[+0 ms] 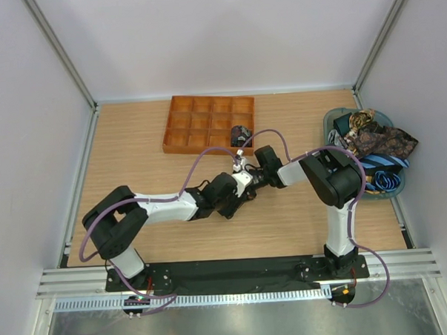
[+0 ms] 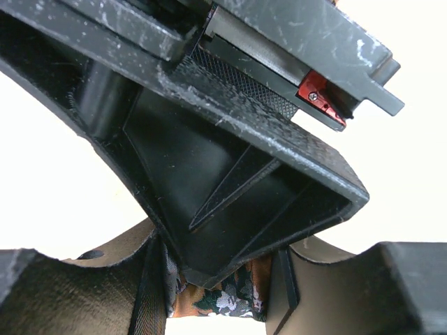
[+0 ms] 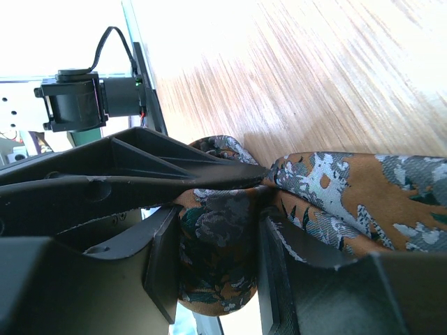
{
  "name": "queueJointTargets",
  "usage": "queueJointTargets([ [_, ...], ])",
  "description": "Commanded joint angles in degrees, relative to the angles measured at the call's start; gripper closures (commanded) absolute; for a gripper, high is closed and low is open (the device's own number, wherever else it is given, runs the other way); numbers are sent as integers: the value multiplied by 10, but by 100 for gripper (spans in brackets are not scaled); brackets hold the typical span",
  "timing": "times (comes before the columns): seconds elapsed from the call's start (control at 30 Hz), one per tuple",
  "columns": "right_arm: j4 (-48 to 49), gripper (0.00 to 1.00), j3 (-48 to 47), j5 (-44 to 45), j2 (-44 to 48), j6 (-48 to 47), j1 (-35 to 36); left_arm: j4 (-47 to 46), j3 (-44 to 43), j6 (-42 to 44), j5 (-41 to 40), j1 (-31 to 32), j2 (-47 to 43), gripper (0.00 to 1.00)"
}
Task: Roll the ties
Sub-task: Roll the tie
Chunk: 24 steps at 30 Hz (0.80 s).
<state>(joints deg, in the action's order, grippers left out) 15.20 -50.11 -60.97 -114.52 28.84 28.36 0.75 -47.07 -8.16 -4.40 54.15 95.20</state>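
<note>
No lettering, label, brand name or number can be read in any of the three views. The only markings with any pattern are the woven flowers and stripes on the ties, and they form no characters.

A paisley tie [image 3: 216, 265] is partly coiled at centre, its tail trailing. One dark coil [image 1: 241, 135] sits at 12 o'clock. Loose paisley and blue-striped ties [image 1: 374, 142] heap at 3 o'clock.
</note>
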Motion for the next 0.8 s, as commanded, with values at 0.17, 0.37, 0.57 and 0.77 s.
queueJointTargets([
  [0.17,-84,50,-21,80,12,-25,-8,71,-35,-3,-15,-4,46,92],
  [0.37,-100,44,-36,82,31,-9,-14,79,-39,-5,-17,-4,55,100],
  [0.57,-76,45,-38,65,39,18,-29,86,-43,-7,-12,-4,67,100],
  [0.77,-72,45,-41,52,57,39,-62,99,-53,-7,-14,-4,79,100],
])
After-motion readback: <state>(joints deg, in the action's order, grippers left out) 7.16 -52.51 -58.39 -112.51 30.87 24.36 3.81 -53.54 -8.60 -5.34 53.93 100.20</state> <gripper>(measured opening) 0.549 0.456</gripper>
